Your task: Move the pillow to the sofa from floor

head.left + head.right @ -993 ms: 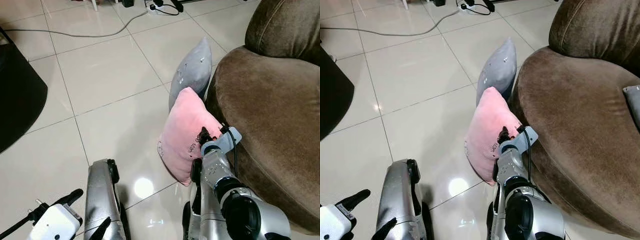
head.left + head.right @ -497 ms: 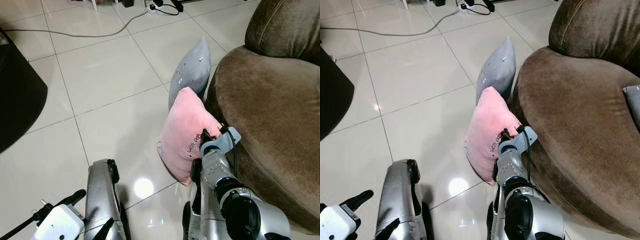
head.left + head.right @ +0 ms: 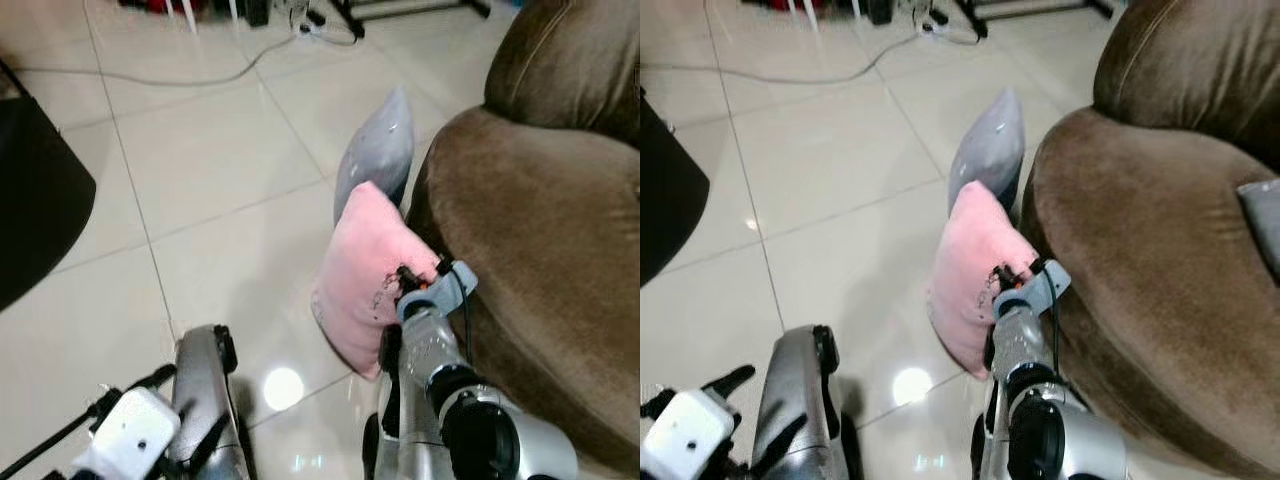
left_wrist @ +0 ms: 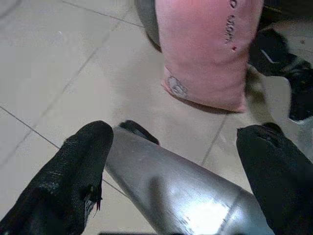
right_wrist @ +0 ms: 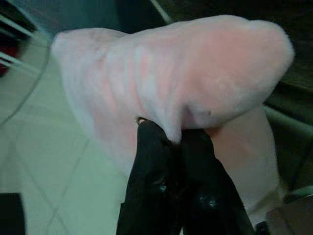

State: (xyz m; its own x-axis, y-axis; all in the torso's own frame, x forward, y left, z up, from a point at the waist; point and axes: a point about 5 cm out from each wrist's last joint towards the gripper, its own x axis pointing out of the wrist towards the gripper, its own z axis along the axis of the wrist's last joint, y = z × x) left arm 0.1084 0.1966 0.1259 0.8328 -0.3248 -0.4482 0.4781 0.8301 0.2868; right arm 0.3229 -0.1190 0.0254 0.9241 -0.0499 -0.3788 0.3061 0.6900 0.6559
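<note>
Now your pink pillow (image 3: 365,270) stands on edge on the floor (image 3: 220,200), leaning against the sofa (image 3: 540,260), with a grey pillow (image 3: 375,155) just behind it. Your right tool (image 5: 171,134) is clamped on a fold of its upper edge. It looks soft and light, likely to sag, so a deep pinch of fabric should serve. Your left tool (image 4: 171,161) hangs spread apart, low over the tiles.

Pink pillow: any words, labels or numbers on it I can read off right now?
Dark embroidered lettering on the pink pillow: too small and tilted to read.
Round pale emblem near the pillow's lower corner: blurred, no legible text.
Grey pillow: small dark marks, not readable.
</note>
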